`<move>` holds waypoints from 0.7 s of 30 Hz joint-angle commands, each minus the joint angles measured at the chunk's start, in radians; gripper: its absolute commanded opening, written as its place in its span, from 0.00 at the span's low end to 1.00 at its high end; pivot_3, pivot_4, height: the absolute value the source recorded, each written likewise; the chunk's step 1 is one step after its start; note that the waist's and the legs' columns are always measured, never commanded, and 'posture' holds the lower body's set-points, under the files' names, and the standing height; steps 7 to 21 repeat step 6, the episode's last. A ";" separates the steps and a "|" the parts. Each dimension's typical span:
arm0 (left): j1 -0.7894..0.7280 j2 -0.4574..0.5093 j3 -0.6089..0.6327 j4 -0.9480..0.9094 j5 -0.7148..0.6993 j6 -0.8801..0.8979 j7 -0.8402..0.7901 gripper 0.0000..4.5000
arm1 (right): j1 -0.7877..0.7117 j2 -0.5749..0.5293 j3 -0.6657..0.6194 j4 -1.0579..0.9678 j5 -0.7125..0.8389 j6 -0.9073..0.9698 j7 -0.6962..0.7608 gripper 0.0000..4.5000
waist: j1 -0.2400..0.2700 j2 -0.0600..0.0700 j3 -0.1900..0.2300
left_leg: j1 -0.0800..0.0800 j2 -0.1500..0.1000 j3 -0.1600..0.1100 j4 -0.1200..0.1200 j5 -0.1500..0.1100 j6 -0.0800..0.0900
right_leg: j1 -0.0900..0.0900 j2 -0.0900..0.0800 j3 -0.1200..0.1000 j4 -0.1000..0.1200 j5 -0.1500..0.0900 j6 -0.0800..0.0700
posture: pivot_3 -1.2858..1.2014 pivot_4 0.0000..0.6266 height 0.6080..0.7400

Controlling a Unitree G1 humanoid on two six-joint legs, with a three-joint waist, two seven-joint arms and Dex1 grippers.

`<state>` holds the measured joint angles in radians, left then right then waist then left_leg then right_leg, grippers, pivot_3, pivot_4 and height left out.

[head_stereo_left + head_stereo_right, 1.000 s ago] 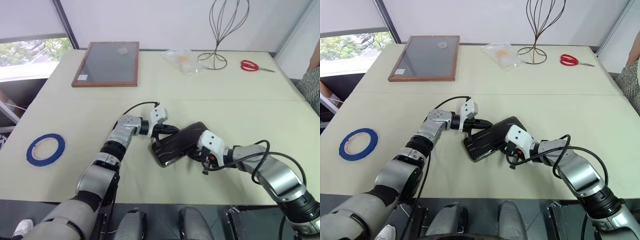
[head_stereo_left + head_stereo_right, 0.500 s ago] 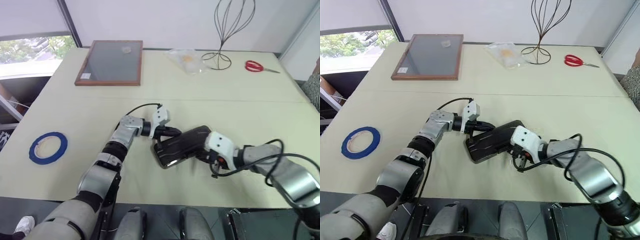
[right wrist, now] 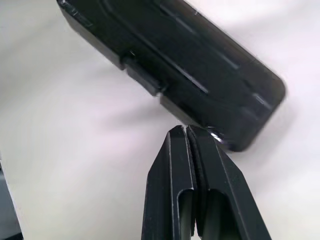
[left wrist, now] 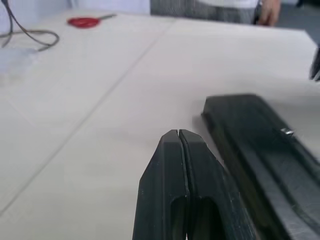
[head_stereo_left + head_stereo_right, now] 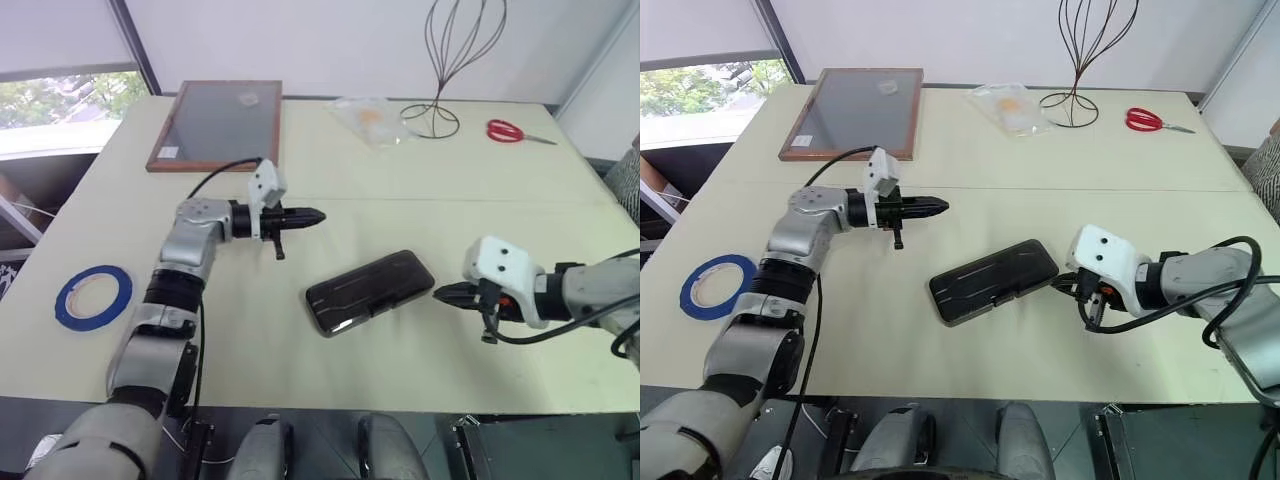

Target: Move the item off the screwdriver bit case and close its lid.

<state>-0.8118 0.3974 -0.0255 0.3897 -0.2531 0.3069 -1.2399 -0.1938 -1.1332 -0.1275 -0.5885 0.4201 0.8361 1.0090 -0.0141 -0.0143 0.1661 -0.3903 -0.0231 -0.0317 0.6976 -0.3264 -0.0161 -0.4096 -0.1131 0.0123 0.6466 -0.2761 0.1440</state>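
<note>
Case [image 5: 369, 291] flat, long axis left-right, lid shut

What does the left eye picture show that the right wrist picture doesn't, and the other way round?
Left eye alone: the blue tape lying on the table away from the case, the framed board, wire stand, red scissors, plastic bag, and the left hand shut above the table.
Right wrist alone: a close look at the case's black latch tab.
Both: the case with its lid down, and the shut right hand just clear of it.
</note>
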 commanded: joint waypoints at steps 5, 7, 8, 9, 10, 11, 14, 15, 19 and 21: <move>0.134 0.178 0.057 -0.404 -0.158 0.253 0.010 0.00 | -0.055 -0.053 -0.027 0.058 0.002 -0.085 0.064 0.01 | 0.004 0.000 0.000 | 0.000 0.001 0.000 0.000 0.000 0.000 | 0.000 0.000 0.000 0.000 0.000 0.000 | 0.52 0.24 1.00; 0.148 0.195 0.062 -0.431 -0.169 0.271 0.017 0.00 | -0.060 -0.052 -0.024 0.064 0.002 -0.090 0.068 0.01 | 0.004 0.000 0.000 | 0.000 0.001 0.000 0.000 0.000 0.000 | 0.000 0.000 0.000 0.000 0.000 0.000 | 0.52 0.24 1.00; 0.148 0.195 0.062 -0.431 -0.169 0.271 0.017 0.00 | -0.060 -0.052 -0.024 0.064 0.002 -0.090 0.068 0.01 | 0.004 0.000 0.000 | 0.000 0.001 0.000 0.000 0.000 0.000 | 0.000 0.000 0.000 0.000 0.000 0.000 | 0.52 0.24 1.00; 0.148 0.195 0.062 -0.431 -0.169 0.271 0.017 0.00 | -0.060 -0.052 -0.024 0.064 0.002 -0.090 0.068 0.01 | 0.004 0.000 0.000 | 0.000 0.001 0.000 0.000 0.000 0.000 | 0.000 0.000 0.000 0.000 0.000 0.000 | 0.52 0.24 1.00; 0.148 0.195 0.062 -0.431 -0.169 0.271 0.017 0.00 | -0.060 -0.052 -0.024 0.064 0.002 -0.090 0.068 0.01 | 0.004 0.000 0.000 | 0.000 0.001 0.000 0.000 0.000 0.000 | 0.000 0.000 0.000 0.000 0.000 0.000 | 0.52 0.24 1.00; 0.148 0.195 0.062 -0.431 -0.169 0.271 0.017 0.00 | -0.060 -0.052 -0.024 0.064 0.002 -0.090 0.068 0.01 | 0.004 0.000 0.000 | 0.000 0.001 0.000 0.000 0.000 0.000 | 0.000 0.000 0.000 0.000 0.000 0.000 | 0.52 0.24 1.00; 0.148 0.195 0.062 -0.431 -0.169 0.271 0.017 0.00 | -0.060 -0.052 -0.024 0.064 0.002 -0.090 0.068 0.01 | 0.004 0.000 0.000 | 0.000 0.001 0.000 0.000 0.000 0.000 | 0.000 0.000 0.000 0.000 0.000 0.000 | 0.52 0.24 1.00; 0.148 0.195 0.062 -0.431 -0.169 0.271 0.017 0.00 | -0.060 -0.052 -0.024 0.064 0.002 -0.090 0.068 0.01 | 0.004 0.000 0.000 | 0.000 0.001 0.000 0.000 0.000 0.000 | 0.000 0.000 0.000 0.000 0.000 0.000 | 0.52 0.24 1.00; 0.148 0.195 0.062 -0.431 -0.169 0.271 0.017 0.00 | -0.060 -0.052 -0.024 0.064 0.002 -0.090 0.068 0.01 | 0.004 0.000 0.000 | 0.000 0.001 0.000 0.000 0.000 0.000 | 0.000 0.000 0.000 0.000 0.000 0.000 | 0.52 0.24 1.00; 0.148 0.195 0.062 -0.431 -0.169 0.271 0.017 0.00 | -0.060 -0.052 -0.024 0.064 0.002 -0.090 0.068 0.01 | 0.004 0.000 0.000 | 0.000 0.001 0.000 0.000 0.000 0.000 | 0.000 0.000 0.000 0.000 0.000 0.000 | 0.52 0.24 1.00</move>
